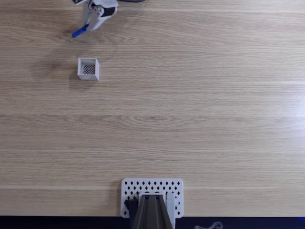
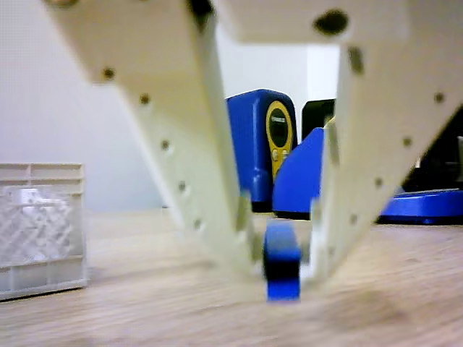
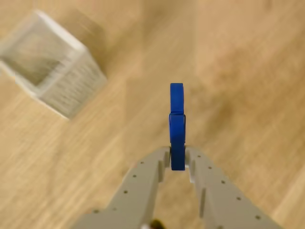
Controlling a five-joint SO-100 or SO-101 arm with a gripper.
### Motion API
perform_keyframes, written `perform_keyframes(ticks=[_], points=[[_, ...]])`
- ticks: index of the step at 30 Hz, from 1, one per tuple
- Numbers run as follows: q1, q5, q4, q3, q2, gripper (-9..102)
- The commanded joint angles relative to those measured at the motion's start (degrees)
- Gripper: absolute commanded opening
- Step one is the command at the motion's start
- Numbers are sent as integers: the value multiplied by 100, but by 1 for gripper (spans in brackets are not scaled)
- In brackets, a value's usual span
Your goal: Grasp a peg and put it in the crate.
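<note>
Gripper [image 3: 177, 164] pinching peg [image 3: 177, 119] by one end, near tabletop far-left corner. Lift clear, carry over crate [image 1: 88, 68], keep squeeze firm.

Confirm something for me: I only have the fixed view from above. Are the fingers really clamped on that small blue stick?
Observer: Yes. In the wrist view the fingers are shut on one end of the small bright blue stick-like peg; the rest juts out ahead.
Operator: Anything beyond the table?
Observer: The other view shows a blue device with a yellow panel behind the fingers.
Operator: And the crate's sides?
Observer: There, the small white open-top crate has latticed walls.
</note>
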Motion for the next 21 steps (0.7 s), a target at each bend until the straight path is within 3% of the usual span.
perform_keyframes(ticks=[1, 11, 15, 21], points=[[-281, 0, -1626, 352, 615, 0], [-1081, 404, -4395, 765, 70, -1], [-1266, 870, -4896, 457, -483, -1], [-1274, 1099, -5010, -70, -1354, -1]])
